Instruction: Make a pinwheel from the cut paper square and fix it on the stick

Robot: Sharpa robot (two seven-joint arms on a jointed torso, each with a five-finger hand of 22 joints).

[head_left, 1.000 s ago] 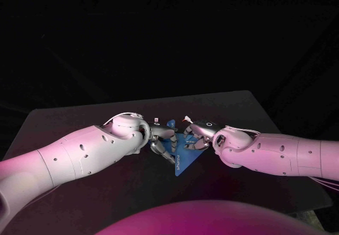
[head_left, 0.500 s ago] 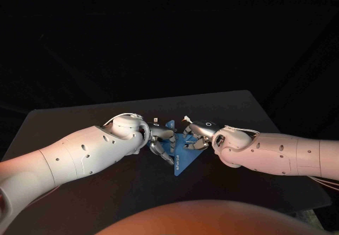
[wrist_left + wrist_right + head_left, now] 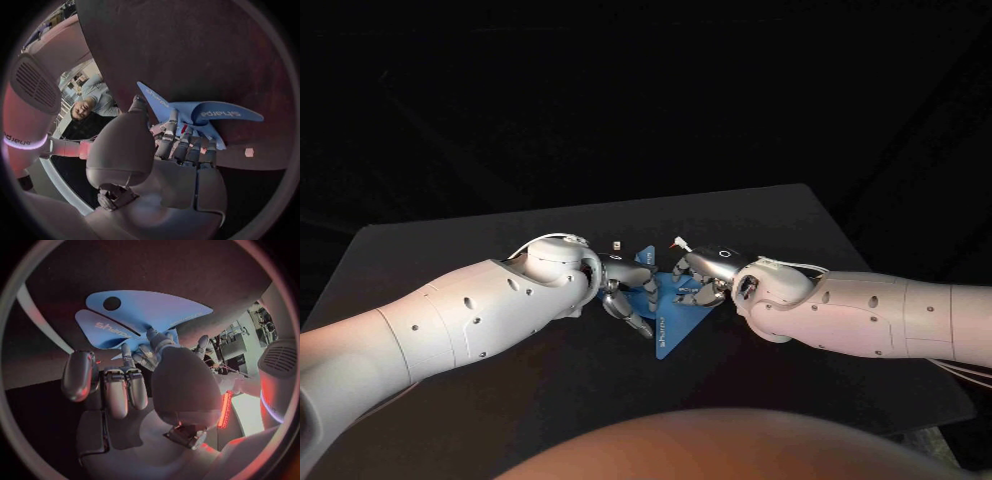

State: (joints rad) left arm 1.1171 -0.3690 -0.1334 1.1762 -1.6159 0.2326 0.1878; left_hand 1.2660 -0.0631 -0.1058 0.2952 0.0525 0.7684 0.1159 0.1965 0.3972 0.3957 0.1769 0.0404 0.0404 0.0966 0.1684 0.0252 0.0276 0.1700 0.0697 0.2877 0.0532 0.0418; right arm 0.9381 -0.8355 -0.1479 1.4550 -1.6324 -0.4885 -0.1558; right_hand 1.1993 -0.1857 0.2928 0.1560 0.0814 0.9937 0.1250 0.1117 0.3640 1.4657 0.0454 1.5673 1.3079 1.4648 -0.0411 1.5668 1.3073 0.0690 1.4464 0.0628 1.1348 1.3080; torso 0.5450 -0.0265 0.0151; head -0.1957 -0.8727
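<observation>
On the dark tabletop [image 3: 459, 260] in the middle of the head frame I see my left hand [image 3: 629, 290] and right hand [image 3: 701, 278] meeting, the left open, the right with fingers curled in and pinching the blue paper square [image 3: 668, 328], whose flaps curl up between them, with a small pale piece [image 3: 613, 243] just above.

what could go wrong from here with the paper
Only the right hand bunches its fingers at the centre of the blue paper; pulling away might tear or crease it. The curled flaps look springy, so they may pop open if the right hand lets go.
</observation>
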